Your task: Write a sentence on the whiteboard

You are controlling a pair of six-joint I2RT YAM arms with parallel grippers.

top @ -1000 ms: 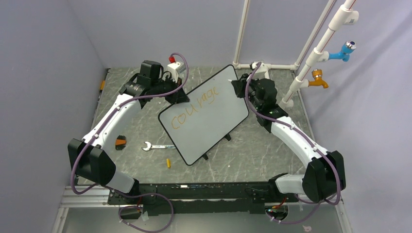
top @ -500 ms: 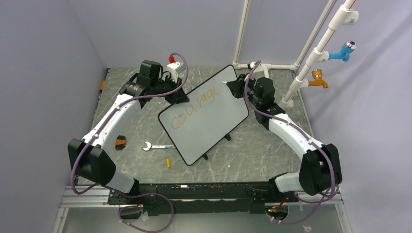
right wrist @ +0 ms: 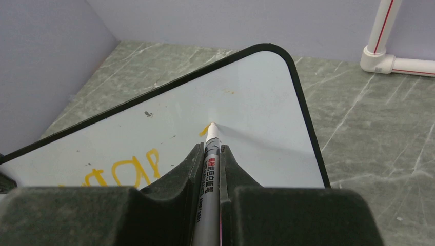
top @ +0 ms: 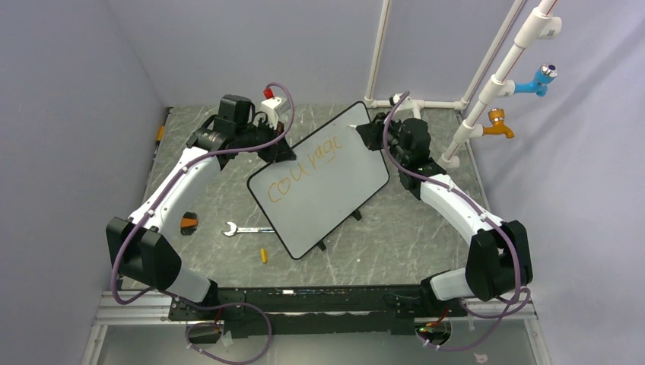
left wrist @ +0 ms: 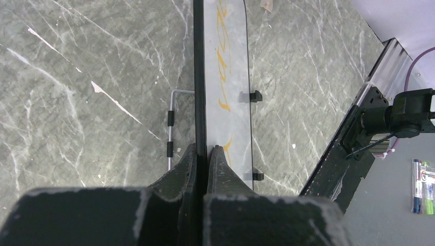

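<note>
Right gripper (right wrist: pixel 210 149): clamped on a marker (right wrist: pixel 211 171), bottom centre of its wrist view; the tip meets the whiteboard by a short orange stroke, near the rounded upper-right corner.
Left gripper (left wrist: pixel 201 152): closed on the whiteboard's black rim, bottom centre of its wrist view.
Whiteboard (top: pixel 335 199): centre of the top view, turned diagonally.
Sentence (top: pixel 308 166): orange letters across the upper half, seemingly "courage".
Wrench (top: pixel 245 228): on the table (top: pixel 395 236), just left of the whiteboard's lower corner.
</note>
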